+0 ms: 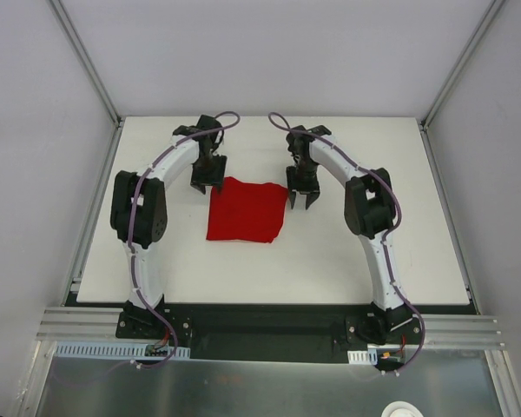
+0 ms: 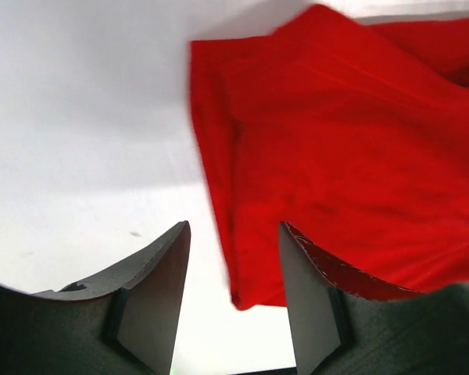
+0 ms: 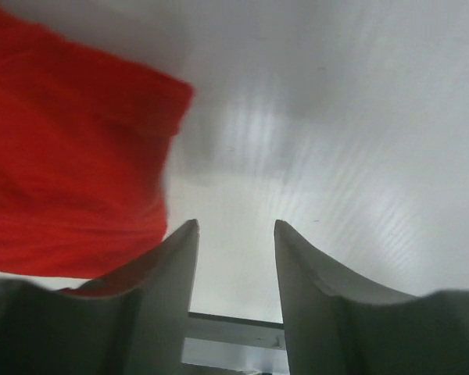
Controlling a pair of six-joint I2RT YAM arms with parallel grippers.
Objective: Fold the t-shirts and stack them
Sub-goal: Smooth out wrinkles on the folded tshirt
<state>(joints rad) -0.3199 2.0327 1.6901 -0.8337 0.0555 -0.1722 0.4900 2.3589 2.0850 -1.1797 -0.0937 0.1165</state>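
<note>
White tabletop (image 1: 373, 252) between grey walls carried the red t-shirt (image 1: 246, 210), which lay as a folded rectangle near its middle. The left gripper (image 1: 207, 185) hung at the cloth's far left corner and the right gripper (image 1: 300, 198) at its far right corner, both with jaws parted and holding nothing. By my judgement, a finger catching a loose edge could drag the fold open, and the layered left hem looked likeliest to slip.

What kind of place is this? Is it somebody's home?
Probably not a home; it looks like a robot lab booth. The left arm and right arm are bolted to a metal rail, and plain white walls box in a white table with a red t-shirt.
</note>
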